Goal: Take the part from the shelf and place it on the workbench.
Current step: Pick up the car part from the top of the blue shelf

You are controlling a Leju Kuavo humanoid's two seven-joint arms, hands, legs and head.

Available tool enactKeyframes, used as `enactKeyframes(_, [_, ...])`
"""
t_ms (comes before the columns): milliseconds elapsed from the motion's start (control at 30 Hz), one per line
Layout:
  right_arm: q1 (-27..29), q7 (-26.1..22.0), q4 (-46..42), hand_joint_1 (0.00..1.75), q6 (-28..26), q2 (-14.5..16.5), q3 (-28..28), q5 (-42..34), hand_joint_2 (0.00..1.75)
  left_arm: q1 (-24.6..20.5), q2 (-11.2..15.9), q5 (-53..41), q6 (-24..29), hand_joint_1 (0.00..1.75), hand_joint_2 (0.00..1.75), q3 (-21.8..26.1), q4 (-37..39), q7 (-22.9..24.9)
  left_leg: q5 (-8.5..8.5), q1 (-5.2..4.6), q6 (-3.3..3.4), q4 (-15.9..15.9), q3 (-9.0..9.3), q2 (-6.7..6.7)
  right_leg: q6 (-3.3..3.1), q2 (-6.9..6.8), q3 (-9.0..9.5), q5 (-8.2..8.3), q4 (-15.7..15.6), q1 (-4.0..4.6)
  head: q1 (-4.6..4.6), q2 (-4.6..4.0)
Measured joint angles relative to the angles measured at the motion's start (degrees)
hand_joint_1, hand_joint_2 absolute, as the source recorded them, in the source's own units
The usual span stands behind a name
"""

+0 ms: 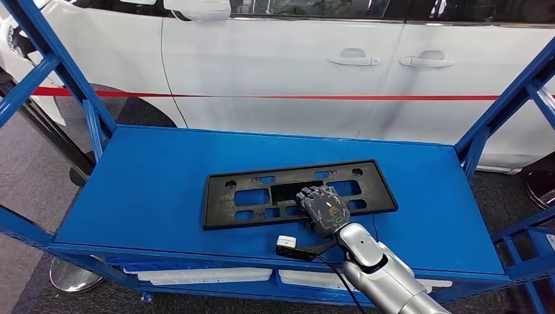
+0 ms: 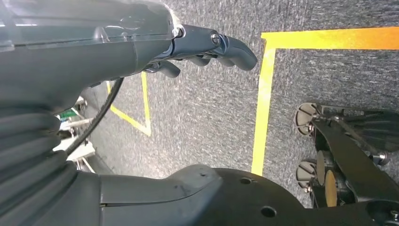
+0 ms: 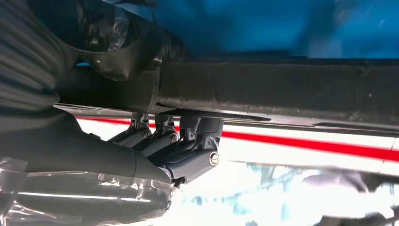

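A white car [image 1: 294, 65] with a red stripe along its doors fills the twelve o'clock side of the head view, behind a blue shelf [image 1: 150, 196] whose flat top deck spreads across the middle of the picture between slanted blue uprights. Above that deck, a little toward three o'clock from its centre, hangs the part [image 1: 249, 196], a long black plastic plate with rectangular cut-outs, flat and turned slightly. The right hand [image 1: 322, 208] comes in from five o'clock on its silver arm and sits on the part's near edge; in the right wrist view its fingers [image 3: 188, 136] wrap over the black bar of the part [image 3: 282, 89], so it seems to be grasping it, though the thumb side is blurred. The left hand [image 2: 207, 47] hangs over grey carpet [image 2: 211, 108] marked with yellow tape [image 2: 262, 103], fingers loosely curled and holding nothing.
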Motion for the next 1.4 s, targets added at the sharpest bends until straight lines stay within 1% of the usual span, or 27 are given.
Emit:
enactKeyframes(233, [4.25, 0.38, -13.21, 1.75, -7.82, -1.68, -3.39, 5.79, 1.75, -0.1, 0.0, 0.26, 0.31, 0.0, 1.75, 1.28, 0.0, 0.42, -0.19, -0.43, 0.33, 0.38, -0.58, 0.02, 0.47, 0.03, -0.48, 0.25, -0.08, -0.46, 0.0, 0.0])
enactKeyframes(333, [5.6, 0.66, -17.87, 1.75, -11.46, -1.74, -4.27, 9.07, 1.75, -0.26, -0.05, 1.86, 0.1, 0.0, 1.75, 2.66, 0.0, 0.15, 0.21, -0.17, 0.93, -0.48, -0.13, 0.09, 0.88, 0.03, -0.39, -0.18, 0.08, -0.5, 0.0, 0.0])
enactKeyframes(367, [5.98, 0.72, -19.0, 1.75, -12.06, -1.77, -4.43, 9.66, 1.75, -0.3, -0.09, 2.08, 0.07, 0.0, 1.75, 3.02, 0.0, 0.09, 0.44, -0.01, 1.26, -0.95, 0.13, 0.18, 0.97, 0.03, -0.78, -1.2, 1.21, -0.47, 0.0, 0.0])
enactKeyframes(400, [6.33, 0.76, -19.92, 1.75, -12.39, -1.79, -4.53, 9.98, 1.75, -0.35, -0.13, 2.2, 0.03, 0.0, 1.75, 3.3, 0.0, 0.05, 0.64, 0.16, 1.54, -1.32, 0.34, 0.27, 1.02, 0.02, -1.7, -2.86, 3.49, -0.46, 0.01, 0.0])
enactKeyframes(467, [7.03, 0.79, -21.08, 1.75, -12.62, -1.82, -4.66, 10.16, 1.75, -0.44, -0.17, 2.32, -0.04, 0.0, 1.75, 3.65, 0.0, 0.04, 0.7, 0.1, 1.8, -1.42, 0.35, 0.37, 1.13, 0.02, -4.87, -6.93, 10.78, -0.47, 0.01, 0.0])
enactKeyframes(500, [7.38, 0.8, -21.39, 1.75, -12.64, -1.83, -4.74, 10.17, 1.75, -0.48, -0.17, 2.33, -0.08, 0.0, 1.75, 3.81, 0.0, 0.04, 0.67, 0.09, 1.79, -1.39, 0.32, 0.37, 1.24, 0.01, -6.26, -8.09, 13.97, -0.51, 0.01, 0.0])
enactKeyframes(533, [7.7, 0.8, -21.63, 1.75, -12.64, -1.84, -4.81, 10.17, 1.75, -0.48, -0.17, 2.35, -0.11, 0.0, 1.75, 3.98, 0.0, 0.04, 0.63, 0.1, 1.74, -1.34, 0.3, 0.36, 1.34, 0.0, -6.87, -8.17, 15.51, -0.59, 0.01, 0.0])
enactKeyframes(567, [7.93, 0.81, -21.84, 1.75, -12.64, -1.85, -4.87, 10.18, 1.75, -0.47, -0.2, 2.35, -0.15, 0.0, 1.75, 4.15, 0.0, 0.04, 0.55, 0.14, 1.61, -1.24, 0.3, 0.34, 1.43, -0.02, -6.37, -7.09, 14.75, -0.7, 0.01, 0.0])
enactKeyframes(633, [8.09, 0.8, -22.37, 1.75, -12.64, -1.87, -4.92, 10.19, 1.75, -0.46, -0.31, 2.35, -0.19, 0.0, 1.75, 4.45, 0.0, 0.04, 0.19, 0.28, 1.05, -0.74, 0.26, 0.3, 1.52, -0.1, -2.5, -3.72, 7.74, -1.0, 0.0, 0.0])
enactKeyframes(667, [8.13, 0.8, -22.62, 1.75, -12.64, -1.89, -4.95, 10.19, 1.75, -0.49, -0.38, 2.35, -0.19, 0.0, 1.75, 4.55, 0.0, 0.04, -0.05, 0.29, 0.65, -0.41, 0.16, 0.25, 1.38, -0.05, -0.64, -2.49, 4.45, -0.93, -0.01, 0.0])
enactKeyframes(700, [8.18, 0.8, -22.84, 1.75, -12.64, -1.89, -4.97, 10.19, 1.75, -0.51, -0.42, 2.35, -0.2, 0.0, 1.75, 4.61, 0.0, 0.04, -0.27, 0.26, 0.25, -0.12, 0.13, 0.2, 1.12, 0.01, 0.57, -1.92, 2.3, -0.82, 0.0, 0.0])
enactKeyframes(767, [8.29, 0.79, -23.11, 1.75, -12.78, -1.89, -4.99, 10.33, 1.75, -0.52, -0.44, 2.35, -0.2, 0.0, 1.75, 4.67, 0.0, 0.02, -0.34, 0.15, -0.55, 0.22, 0.1, 0.1, 0.28, 0.19, 0.84, -1.96, 1.72, -0.44, -0.01, 0.0])
enactKeyframes(833, [8.37, 0.72, -23.32, 1.75, -13.49, -1.91, -5.03, 11.03, 1.75, -0.53, -0.44, 2.3, -0.18, 0.0, 1.75, 4.7, 0.0, -0.04, -0.67, 0.24, -1.26, 0.69, -0.14, 0.1, -0.59, 0.15, 0.56, -1.9, 1.48, -0.55, -0.01, 0.0])
enactKeyframes(867, [8.47, 0.65, -23.52, 1.75, -14.07, -1.92, -5.04, 11.57, 1.75, -0.53, -0.44, 2.25, -0.13, 0.0, 1.75, 4.72, 0.0, -0.06, -1.68, 0.32, -1.57, 1.66, -0.57, 0.12, -0.99, 0.1, 0.36, -1.68, 1.39, -0.64, -0.01, 0.0])
enactKeyframes(900, [8.64, 0.57, -23.83, 1.75, -14.63, -1.93, -5.05, 12.13, 1.75, -0.54, -0.44, 2.16, -0.04, 0.0, 1.75, 4.73, 0.0, -0.07, -3.45, 0.4, -1.83, 3.68, -1.37, 0.16, -1.38, 0.03, 0.15, -1.47, 1.29, -0.7, -0.03, 0.0])
enactKeyframes(967, [9.04, 0.53, -24.5, 1.75, -15.36, -1.93, -5.05, 13.06, 1.75, -0.54, -0.45, 1.93, 0.17, 0.0, 1.75, 4.74, 0.0, -0.05, -7.92, 0.46, -2.22, 10.39, -3.75, 0.21, -1.91, -0.11, -0.32, -1.17, 1.31, -0.52, -0.04, 0.0])
enactKeyframes(1000, [9.23, 0.6, -24.71, 1.75, -15.48, -1.93, -5.05, 13.43, 1.75, -0.54, -0.46, 1.82, 0.24, 0.0, 1.75, 4.74, 0.0, -0.03, -9.51, 0.46, -2.31, 13.74, -4.81, 0.22, -2.08, -0.18, -0.6, -1.03, 1.35, -0.35, -0.03, 0.0])
enactKeyframes(1033, [9.38, 0.69, -24.8, 1.75, -15.52, -1.95, -5.05, 13.78, 1.75, -0.53, -0.46, 1.74, 0.28, 0.0, 1.75, 4.74, 0.0, 0.01, -10.08, 0.45, -2.3, 15.65, -5.19, 0.22, -2.2, -0.23, -0.88, -0.89, 1.44, -0.19, -0.03, 0.0])
enactKeyframes(1067, [9.52, 0.78, -24.82, 1.75, -15.52, -1.97, -5.04, 14.04, 1.75, -0.53, -0.46, 1.7, 0.3, 0.0, 1.75, 4.74, 0.0, 0.03, -9.58, 0.43, -2.17, 15.59, -4.62, 0.22, -2.27, -0.25, -1.15, -0.75, 1.54, -0.02, -0.04, 0.0])
enactKeyframes(1100, [9.62, 0.84, -24.83, 1.75, -15.52, -2.01, -5.04, 14.25, 1.75, -0.53, -0.46, 1.65, 0.31, 0.0, 1.75, 4.74, 0.0, 0.05, -8.17, 0.38, -1.9, 13.34, -2.97, 0.21, -2.28, -0.25, -1.38, -0.61, 1.65, 0.13, -0.03, 0.0])
enactKeyframes(1167, [9.7, 0.9, -24.84, 1.75, -15.6, -2.07, -5.03, 14.49, 1.75, -0.61, -0.43, 1.47, 0.35, 0.0, 1.75, 4.74, -0.01, 0.09, -5.34, 0.11, -0.99, 5.37, 1.96, 0.19, -2.13, -0.24, -1.67, -0.32, 1.82, 0.39, -0.03, 0.0])
enactKeyframes(1200, [9.69, 0.93, -24.84, 1.75, -15.65, -2.1, -5.03, 14.6, 1.75, -0.66, -0.4, 1.34, 0.39, 0.0, 1.75, 4.74, -0.02, 0.15, -4.52, -0.09, -0.64, 2.19, 3.81, 0.18, -1.91, -0.25, -1.76, -0.11, 1.82, 0.44, -0.03, 0.0])
enactKeyframes(1233, [9.69, 0.93, -24.85, 1.75, -15.7, -2.14, -5.03, 14.71, 1.75, -0.7, -0.37, 1.19, 0.44, 0.0, 1.75, 4.74, -0.03, 0.25, -4.2, -0.33, -0.35, 0.31, 4.78, 0.16, -1.59, -0.27, -1.81, 0.16, 1.77, 0.4, -0.03, 0.0])
enactKeyframes(1300, [9.69, 0.91, -24.85, 1.75, -15.81, -2.21, -5.02, 14.77, 1.75, -0.73, -0.35, 0.89, 0.49, 0.0, 1.75, 4.74, -0.04, 0.43, -3.7, -0.63, -0.04, -0.47, 4.68, 0.14, -0.81, -0.29, -1.89, 0.9, 1.47, 0.21, -0.03, 0.0])
enactKeyframes(1333, [9.69, 0.88, -24.85, 1.75, -15.9, -2.28, -5.01, 14.66, 1.75, -0.74, -0.39, 0.76, 0.49, 0.0, 1.75, 4.74, -0.04, 0.49, -3.16, -0.51, 0.26, -0.89, 4.55, 0.21, -0.45, -0.26, -1.97, 1.03, 1.39, 0.15, -0.03, 0.0])
enactKeyframes(1367, [9.68, 0.85, -24.86, 1.75, -16.0, -2.41, -4.99, 14.46, 1.75, -0.77, -0.42, 0.66, 0.48, 0.0, 1.75, 4.74, -0.04, 0.52, -2.53, -0.35, 0.57, -1.33, 4.34, 0.32, -0.14, -0.22, -2.21, 0.55, 1.64, 0.15, -0.02, 0.0])
enactKeyframes(1400, [9.66, 0.82, -24.86, 1.75, -16.12, -2.55, -4.98, 14.16, 1.75, -0.79, -0.45, 0.55, 0.47, 0.0, 1.75, 4.74, -0.04, 0.54, -1.82, -0.17, 0.97, -1.76, 3.97, 0.47, 0.09, -0.17, -2.72, -0.9, 2.75, 0.17, -0.01, 0.0])
